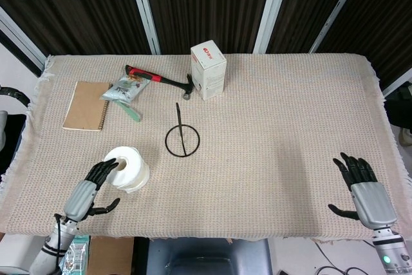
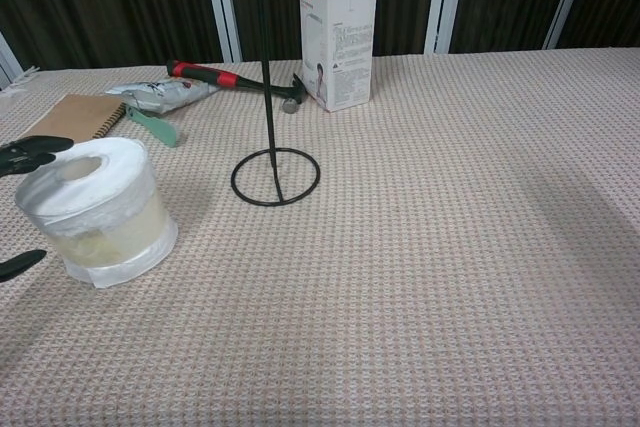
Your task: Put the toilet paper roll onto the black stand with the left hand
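Observation:
The white toilet paper roll [image 1: 129, 167] [image 2: 95, 209] stands on end on the cloth near the table's front left. The black stand [image 1: 182, 139] [image 2: 274, 175], a ring base with an upright rod, sits a little right and behind it. My left hand [image 1: 92, 189] is open just left of the roll, fingers spread and reaching over its near-left side; its fingertips [image 2: 28, 155] show at the chest view's left edge. I cannot tell whether they touch the roll. My right hand [image 1: 363, 188] lies open at the table's front right, holding nothing.
Behind the stand are a white carton [image 1: 208, 69], a red-and-black hammer [image 1: 158, 80], a snack packet [image 1: 126, 88] on a green tool, and a brown notebook [image 1: 85, 105]. The cloth-covered table [image 1: 283, 133] stretches wide to the right.

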### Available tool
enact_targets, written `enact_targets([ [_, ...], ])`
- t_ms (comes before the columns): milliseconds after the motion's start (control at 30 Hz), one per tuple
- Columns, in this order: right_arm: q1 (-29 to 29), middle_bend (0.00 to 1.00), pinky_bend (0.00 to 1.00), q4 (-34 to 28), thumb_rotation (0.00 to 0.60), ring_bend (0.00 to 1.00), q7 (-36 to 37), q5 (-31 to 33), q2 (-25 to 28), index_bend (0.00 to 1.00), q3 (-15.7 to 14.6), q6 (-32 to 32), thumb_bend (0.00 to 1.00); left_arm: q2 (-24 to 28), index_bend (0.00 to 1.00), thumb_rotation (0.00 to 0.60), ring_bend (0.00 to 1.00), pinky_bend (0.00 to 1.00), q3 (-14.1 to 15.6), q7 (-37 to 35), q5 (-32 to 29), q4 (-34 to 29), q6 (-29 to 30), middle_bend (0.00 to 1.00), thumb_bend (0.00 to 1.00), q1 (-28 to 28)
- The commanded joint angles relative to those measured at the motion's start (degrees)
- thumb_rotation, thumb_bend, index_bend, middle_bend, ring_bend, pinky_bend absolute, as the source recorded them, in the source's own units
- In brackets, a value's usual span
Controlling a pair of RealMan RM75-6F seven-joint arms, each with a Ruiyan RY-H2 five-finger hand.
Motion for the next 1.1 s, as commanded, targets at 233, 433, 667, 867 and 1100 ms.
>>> enact_targets([
  [233,0.2,0.0,0.0,-0.7,0.6,0.0,0.6,0.3,0.9,0.0,-0.3,-0.9,0.05,-5.7,0.0,0.6,0.0,0.05,-1.9,2.5,-3.3,5.7,-1.9,0.0,0.32,-2.1],
  [433,0.2,0.0,0.0,-0.9,0.6,0.0,0.7,0.4,1.1,0.0,-0.3,-1.1,0.05,-7.7,0.11,0.6,0.04,0.22,-2.7,1.2,-4.9,8.6,-2.3,0.04,0.34,-3.0],
  [667,0.1,0.0,0.0,-1.0,0.6,0.0,0.8,0.4,1.2,0.0,-0.4,-1.2,0.05,-13.8,0.51,0.6,0.52,0.72,-5.6,-2.9,-5.1,15.7,5.6,0.53,0.47,-2.5],
  [867,0.0,0.0,0.0,-1.2,0.6,0.0,0.9,0.0,1.4,0.0,-0.6,-1.0,0.05,-14.4,0.62,0.6,0.62,0.83,-6.2,-4.6,-4.6,16.9,8.2,0.65,0.54,-3.1],
  [1100,0.0,0.0,0.0,-1.4,0.6,0.0,1.6,-0.3,1.8,0.0,-0.8,-1.1,0.05,-10.9,0.62,0.6,0.63,0.83,-11.3,-2.5,-2.4,9.2,14.6,0.65,0.55,-6.4],
])
